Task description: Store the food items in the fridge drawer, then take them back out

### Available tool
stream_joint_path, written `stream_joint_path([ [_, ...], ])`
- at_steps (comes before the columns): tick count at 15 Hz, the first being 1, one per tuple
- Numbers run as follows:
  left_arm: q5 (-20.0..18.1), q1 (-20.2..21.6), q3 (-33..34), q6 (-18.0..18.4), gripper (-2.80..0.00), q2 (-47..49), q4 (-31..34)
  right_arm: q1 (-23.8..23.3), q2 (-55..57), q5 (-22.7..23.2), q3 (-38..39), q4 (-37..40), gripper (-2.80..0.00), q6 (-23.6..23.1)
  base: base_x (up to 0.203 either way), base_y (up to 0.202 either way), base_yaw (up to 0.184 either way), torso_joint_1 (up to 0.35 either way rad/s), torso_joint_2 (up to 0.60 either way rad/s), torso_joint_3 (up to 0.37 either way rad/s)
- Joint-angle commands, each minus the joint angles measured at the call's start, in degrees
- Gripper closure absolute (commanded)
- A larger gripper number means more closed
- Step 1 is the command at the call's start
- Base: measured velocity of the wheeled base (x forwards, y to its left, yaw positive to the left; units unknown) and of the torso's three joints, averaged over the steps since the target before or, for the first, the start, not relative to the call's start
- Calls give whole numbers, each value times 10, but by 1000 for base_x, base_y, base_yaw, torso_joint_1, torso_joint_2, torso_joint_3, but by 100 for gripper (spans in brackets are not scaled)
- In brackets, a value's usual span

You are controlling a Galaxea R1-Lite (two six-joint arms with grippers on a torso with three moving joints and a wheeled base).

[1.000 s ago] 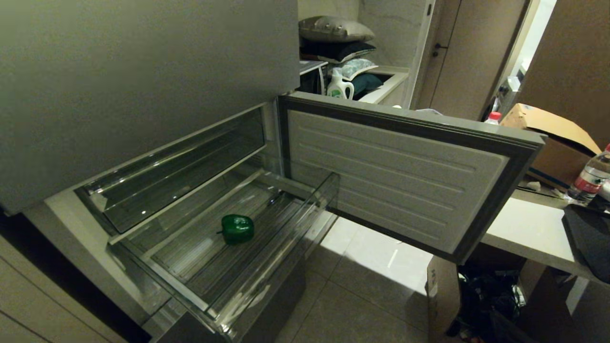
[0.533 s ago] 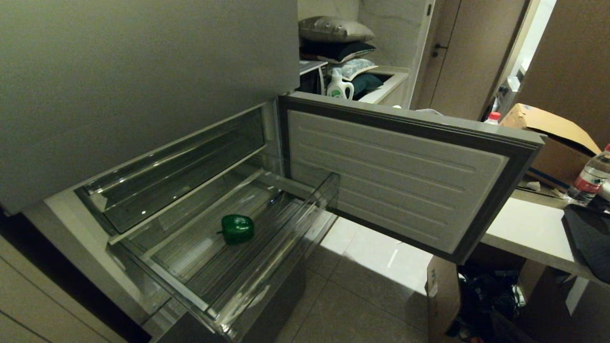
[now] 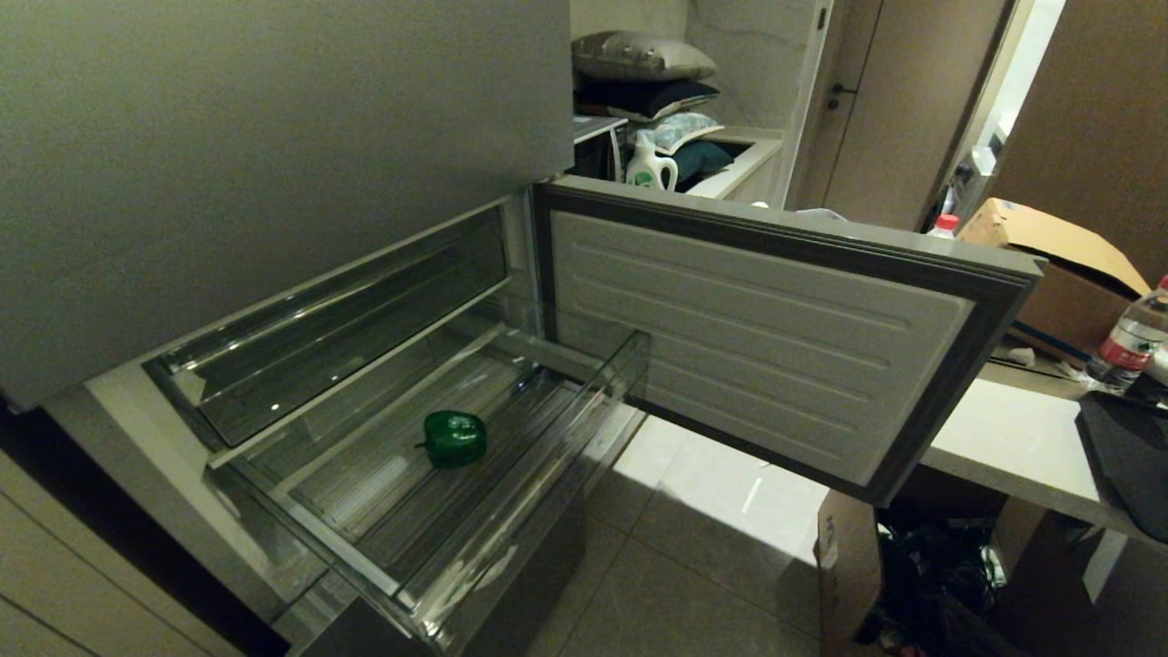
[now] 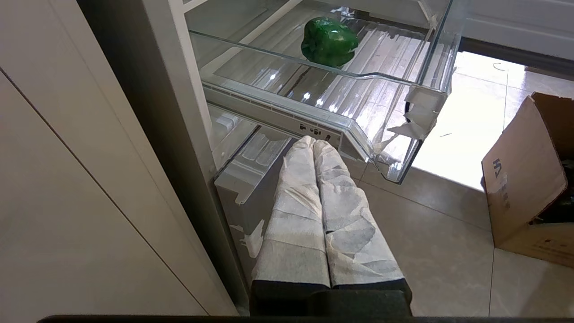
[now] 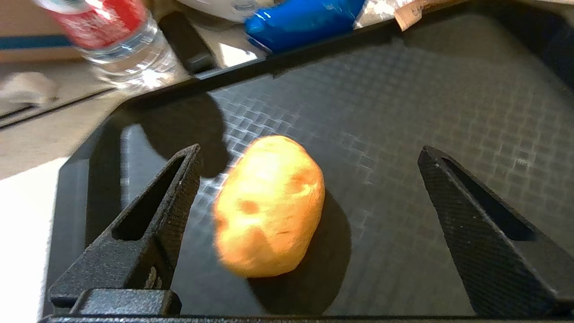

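One bell pepper point(image 3: 453, 438), one potato point(image 5: 268, 205), one fridge drawer point(image 3: 538, 474), one detergent bottle point(image 3: 650, 168).

The big open fridge door point(image 3: 766, 338) swings out over the tiled floor point(image 3: 693, 566). Behind the door sit a white detergent bottle point(image 3: 650, 166) and stacked pillows point(image 3: 643, 57). Right of the door stand a water bottle point(image 3: 1130, 339) and a cardboard box point(image 3: 1058, 265).

Right pincer point(image 5: 309, 157) spread wide, fingers point(image 5: 148, 215) well apart; left pincer point(image 4: 314, 143) closed, wrapped fingers pressed together.
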State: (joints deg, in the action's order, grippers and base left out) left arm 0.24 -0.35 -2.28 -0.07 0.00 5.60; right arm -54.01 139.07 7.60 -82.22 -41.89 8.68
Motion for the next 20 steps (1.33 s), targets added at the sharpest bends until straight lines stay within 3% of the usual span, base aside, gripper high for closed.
stream_joint_path([
  [1,0,0,0,0,0,0,0,-4,-52,3,37,-2,-280,1,0,0,0,0,0,0],
  [4,0,0,0,0,0,0,0,-4,-153,7,129,3,-280,3,0,0,0,0,0,0],
  [5,0,0,0,0,0,0,0,-4,-194,9,167,6,0,3,0,0,0,0,0,0],
  [10,0,0,0,0,0,0,0,15,-423,19,379,10,0,-1,0,0,0,0,0,0],
  [13,0,0,0,0,0,0,0,43,-569,27,515,12,0,-28,0,0,0,0,0,0],
  [18,0,0,0,0,0,0,0,152,-769,26,698,24,0,-47,0,0,0,0,0,0],
  [20,0,0,0,0,0,0,0,226,-850,20,754,31,0,-49,0,0,0,0,0,0],
])
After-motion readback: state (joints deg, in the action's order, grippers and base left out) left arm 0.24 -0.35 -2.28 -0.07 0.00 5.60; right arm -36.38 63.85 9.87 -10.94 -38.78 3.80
